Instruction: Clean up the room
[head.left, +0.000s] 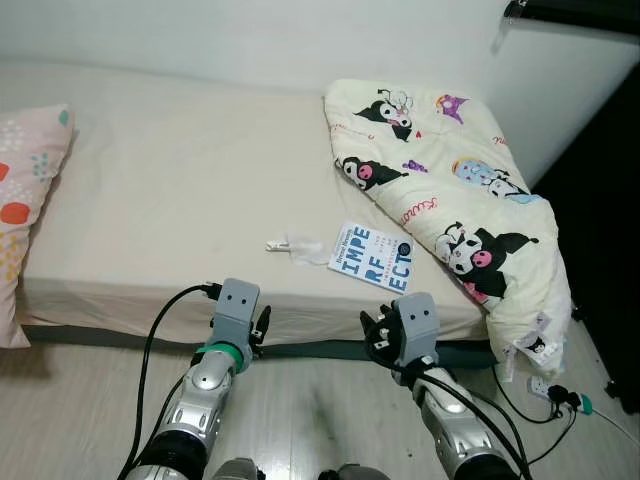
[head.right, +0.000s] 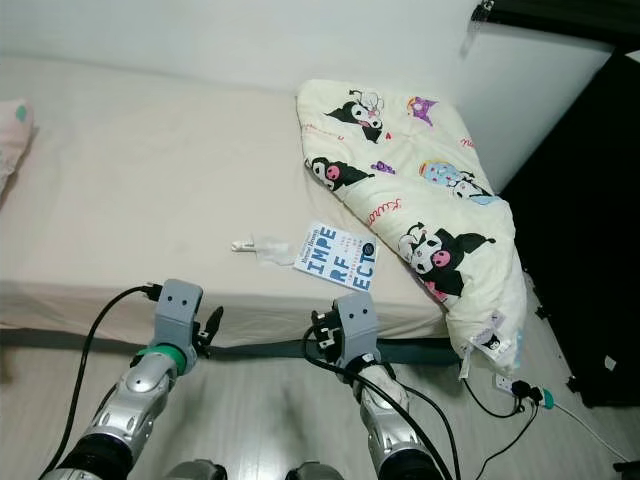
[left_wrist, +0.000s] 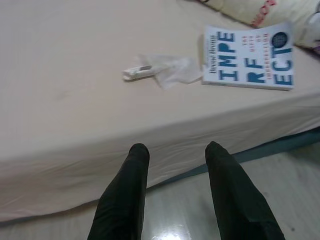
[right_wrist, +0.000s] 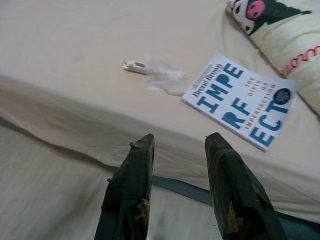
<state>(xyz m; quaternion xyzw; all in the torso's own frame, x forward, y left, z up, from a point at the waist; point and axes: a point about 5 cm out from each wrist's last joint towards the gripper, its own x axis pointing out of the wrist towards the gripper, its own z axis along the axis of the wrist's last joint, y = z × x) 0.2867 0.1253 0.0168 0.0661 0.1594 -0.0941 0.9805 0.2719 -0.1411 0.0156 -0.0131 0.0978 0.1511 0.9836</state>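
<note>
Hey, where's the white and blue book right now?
The book lies flat on the bed near its front edge, between the crumpled plastic wrapper and the cartoon-print quilt, ahead of the right gripper.

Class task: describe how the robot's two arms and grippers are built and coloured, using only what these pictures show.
Both arms are silver metal segments ending in grey box-shaped wrist blocks with two small dark holes. The left arm has a green ring below its block, and a black cable loops beside it. Black cables also trail along the right arm. The left gripper and right gripper each have two long black fingers.
</note>
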